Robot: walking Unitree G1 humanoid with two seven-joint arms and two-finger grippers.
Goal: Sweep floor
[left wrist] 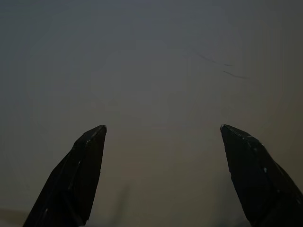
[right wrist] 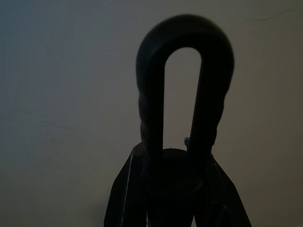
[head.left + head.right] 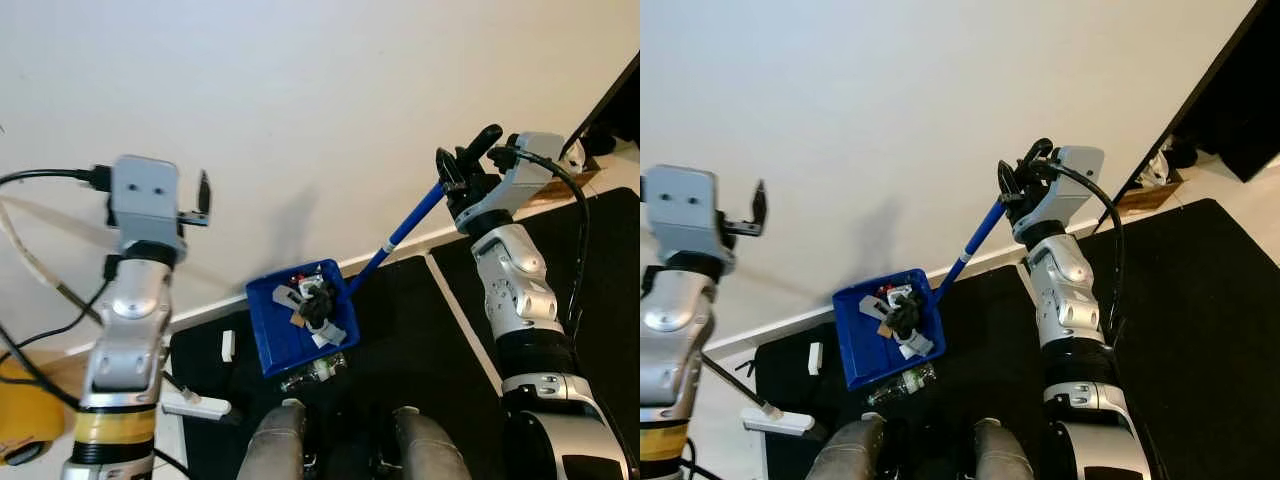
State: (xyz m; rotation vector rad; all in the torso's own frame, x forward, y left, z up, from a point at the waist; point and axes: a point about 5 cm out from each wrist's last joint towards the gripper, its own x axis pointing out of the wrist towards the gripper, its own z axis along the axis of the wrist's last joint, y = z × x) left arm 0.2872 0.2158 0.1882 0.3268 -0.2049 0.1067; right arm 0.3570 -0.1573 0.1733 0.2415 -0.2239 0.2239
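In the left eye view we see our right gripper point(image 3: 462, 172) raised in front of a white wall point(image 3: 300, 100), its black fingers pinched around the dark top end of a dustpan handle point(image 3: 410, 228). From that gripper the blue handle slants down and toward our left to a blue dustpan point(image 3: 268, 345), which sits well below the gripper with its pan tilted. Scraps point(image 3: 312, 300) of pale and dark litter lie inside the pan. Just under the pan's lower edge lies a clear, crumpled piece of plastic point(image 3: 315, 372) on a black mat point(image 3: 420, 330). Our left gripper point(image 3: 203, 197) is held up at our left, well apart from the dustpan, with nothing in it. Below that arm, a white brush head point(image 3: 195, 405) lies at the mat's edge.

In the right eye view the same scene appears. The right gripper point(image 3: 1020, 170) is clamped on the handle top, and the dustpan point(image 3: 862, 355) hangs low and to its left. The left gripper point(image 3: 758, 208) points at the wall.

In the left wrist view, two black fingertips point(image 1: 80, 170) stand wide apart before the dim bare wall, with nothing between them.

In the right wrist view, the fingers point(image 2: 128, 198) press against a dark stem, and just beyond them rises the handle's black hanging loop point(image 2: 184, 35), upright against the wall.
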